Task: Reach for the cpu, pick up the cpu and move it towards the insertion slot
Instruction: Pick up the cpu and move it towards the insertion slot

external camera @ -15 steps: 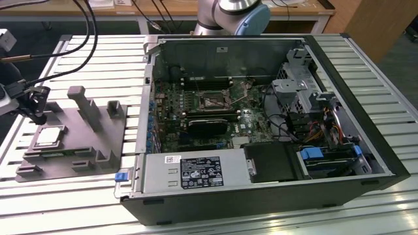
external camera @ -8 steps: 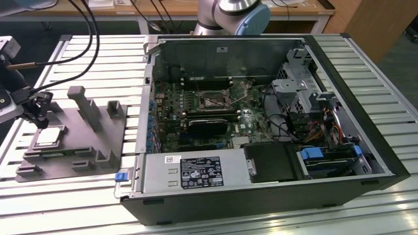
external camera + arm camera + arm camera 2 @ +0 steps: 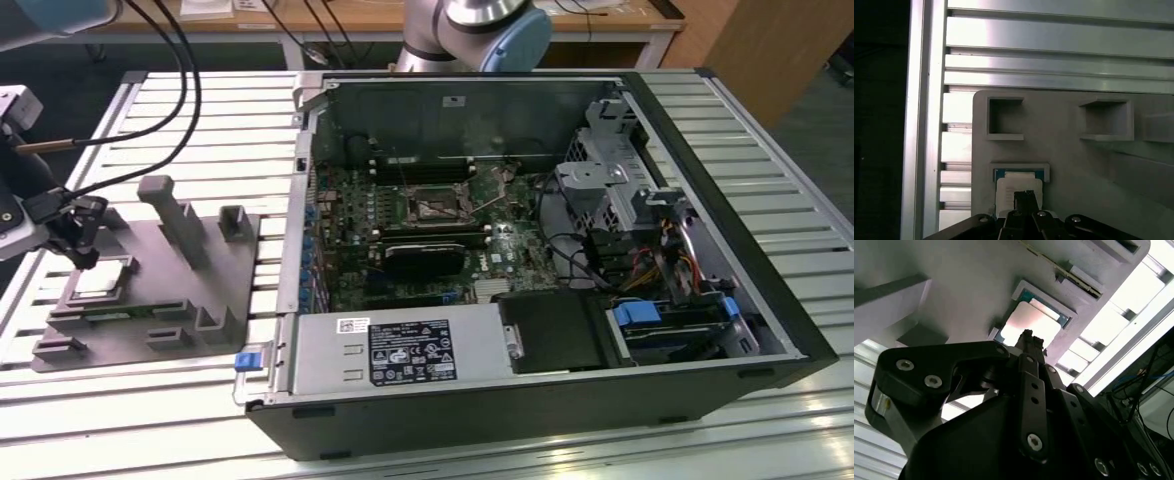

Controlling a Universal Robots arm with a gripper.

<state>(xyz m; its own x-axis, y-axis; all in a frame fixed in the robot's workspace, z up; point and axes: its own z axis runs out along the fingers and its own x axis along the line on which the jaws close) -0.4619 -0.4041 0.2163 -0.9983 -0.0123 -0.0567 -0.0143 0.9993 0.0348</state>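
The cpu (image 3: pixel 103 281) is a flat silvery square lying in a recess of the grey moulded tray (image 3: pixel 200 290) at the exterior view's left. My gripper (image 3: pixel 80 256) hangs just over the cpu, its dark fingers drawn together into one narrow tip. In both wrist views that tip (image 3: pixel 1028 338) (image 3: pixel 1024 198) points at the pale top of the cpu (image 3: pixel 1038 320) (image 3: pixel 1019 181); whether it touches is unclear. The insertion slot (image 3: pixel 435 207) is the small dark square socket with a silver frame on the motherboard inside the open computer case.
The open black computer case (image 3: pixel 747 300) fills the middle and right of the slatted metal table (image 3: pixel 200 120). Grey posts (image 3: pixel 171 215) rise from the tray beside the cpu. Black cables (image 3: pixel 174 90) run above the tray. The arm's base (image 3: pixel 474 30) stands behind the case.
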